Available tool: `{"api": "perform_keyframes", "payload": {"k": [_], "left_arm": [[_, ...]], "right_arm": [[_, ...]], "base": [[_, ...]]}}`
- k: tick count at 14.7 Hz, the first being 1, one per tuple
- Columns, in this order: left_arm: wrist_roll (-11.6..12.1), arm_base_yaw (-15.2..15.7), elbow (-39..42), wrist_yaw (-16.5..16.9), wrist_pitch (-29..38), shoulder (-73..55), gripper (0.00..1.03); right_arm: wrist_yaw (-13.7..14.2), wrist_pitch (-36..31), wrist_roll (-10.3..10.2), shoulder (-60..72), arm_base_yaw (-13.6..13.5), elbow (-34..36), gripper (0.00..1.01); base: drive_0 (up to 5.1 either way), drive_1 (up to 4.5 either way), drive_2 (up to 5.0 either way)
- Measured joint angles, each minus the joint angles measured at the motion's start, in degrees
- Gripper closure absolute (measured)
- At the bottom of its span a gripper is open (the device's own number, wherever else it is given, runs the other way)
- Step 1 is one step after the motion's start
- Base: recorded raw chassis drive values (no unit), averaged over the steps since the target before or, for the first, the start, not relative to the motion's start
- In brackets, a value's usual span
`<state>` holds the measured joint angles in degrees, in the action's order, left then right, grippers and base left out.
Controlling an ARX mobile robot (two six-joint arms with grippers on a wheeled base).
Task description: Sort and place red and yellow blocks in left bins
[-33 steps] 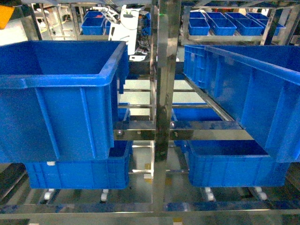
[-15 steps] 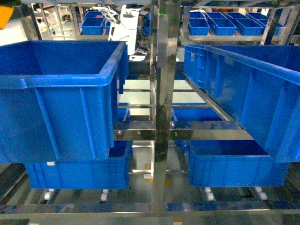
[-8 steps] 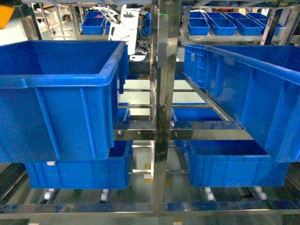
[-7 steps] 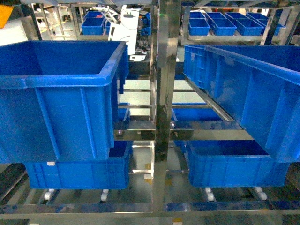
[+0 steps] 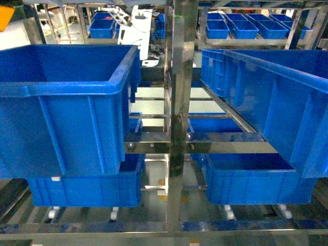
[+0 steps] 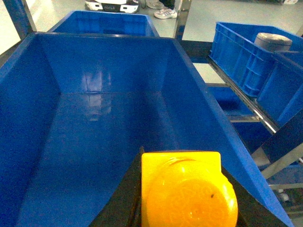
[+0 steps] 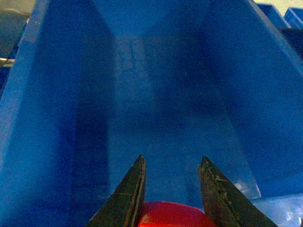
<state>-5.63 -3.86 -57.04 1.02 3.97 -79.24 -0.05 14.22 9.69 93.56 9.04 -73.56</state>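
Note:
In the left wrist view a yellow block (image 6: pixel 187 194) fills the space between the black fingers (image 6: pixel 120 201) of my left gripper (image 6: pixel 182 158), which is shut on it. It hangs over the bare inside of a deep blue bin (image 6: pixel 94 118). In the right wrist view a red block (image 7: pixel 170 215) sits low between the two dark fingers of my right gripper (image 7: pixel 172 158), held over another bare blue bin (image 7: pixel 165 94). Neither gripper shows clearly in the head view, where the upper left bin (image 5: pixel 61 84) stands on the rack.
A steel rack post (image 5: pixel 180 102) divides the head view. An upper right bin (image 5: pixel 277 97) and two lower bins (image 5: pixel 87 189) (image 5: pixel 256 182) sit on its shelves. More blue bins (image 6: pixel 246 52) lie to the right in the left wrist view. An orange-yellow patch (image 5: pixel 5 15) shows at the top left corner.

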Motion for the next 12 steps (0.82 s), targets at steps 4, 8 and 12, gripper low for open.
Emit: {"api": "perform_keyframes", "payload": {"k": [4, 8, 12], "left_arm": [[-0.02, -0.02, 0.00, 0.02, -0.04, 0.00, 0.76], [-0.02, -0.02, 0.00, 0.02, -0.04, 0.02, 0.76], [0.00, -0.02, 0.00, 0.00, -0.04, 0.02, 0.76]], "right_arm": [[-1.75, 0.22, -2.84, 7.15, 0.35, -5.14, 0.73], [-4.55, -1.64, -4.81, 12.13, -0.85, -9.57, 0.73], [-5.25, 0.68, -5.03, 17.64, -2.34, -13.53, 0.73]], "base": [[0.0, 0.00, 0.0], [0.0, 0.00, 0.0], [0.0, 0.00, 0.0]]}}
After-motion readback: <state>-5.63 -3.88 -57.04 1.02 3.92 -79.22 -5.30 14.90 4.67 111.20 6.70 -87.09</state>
